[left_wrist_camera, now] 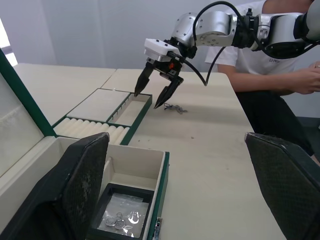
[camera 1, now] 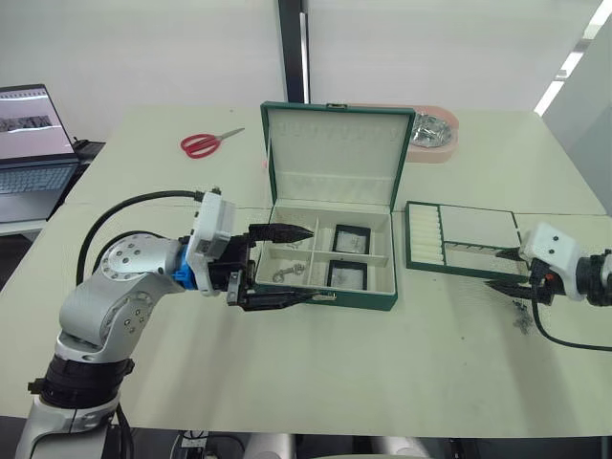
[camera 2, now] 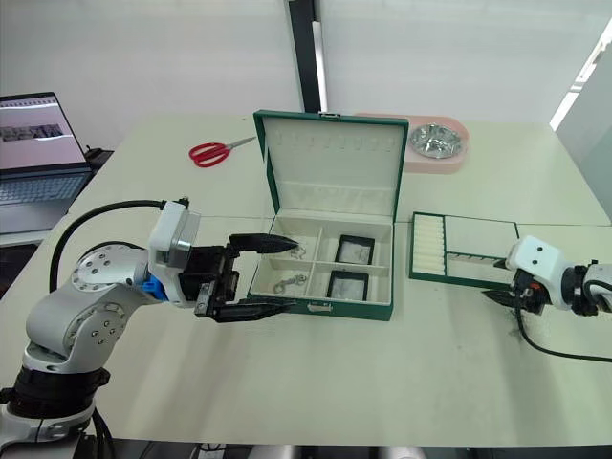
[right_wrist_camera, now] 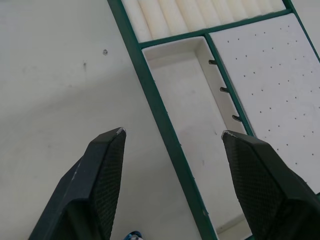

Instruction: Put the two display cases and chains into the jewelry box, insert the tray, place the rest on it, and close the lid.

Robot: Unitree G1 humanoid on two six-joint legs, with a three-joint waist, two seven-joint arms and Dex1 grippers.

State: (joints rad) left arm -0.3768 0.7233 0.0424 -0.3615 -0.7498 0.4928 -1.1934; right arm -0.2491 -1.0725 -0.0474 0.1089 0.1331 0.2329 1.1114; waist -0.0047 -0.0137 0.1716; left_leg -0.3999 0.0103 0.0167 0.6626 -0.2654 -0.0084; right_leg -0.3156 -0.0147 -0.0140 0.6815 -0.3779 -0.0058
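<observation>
Both cases (camera 1: 345,256) and a chain (camera 1: 284,274) sit in the box (camera 1: 332,258); the tray (camera 1: 462,239) waits outside. The left (camera 1: 285,266) gripper gapes wide, the right is partly open, both holding nothing.

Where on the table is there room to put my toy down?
Bare patches: the table in front of the jewelry box, and the back left stretch between the scissors and laptop. It is crowded where the left gripper meets the box, and between tray and right gripper.
</observation>
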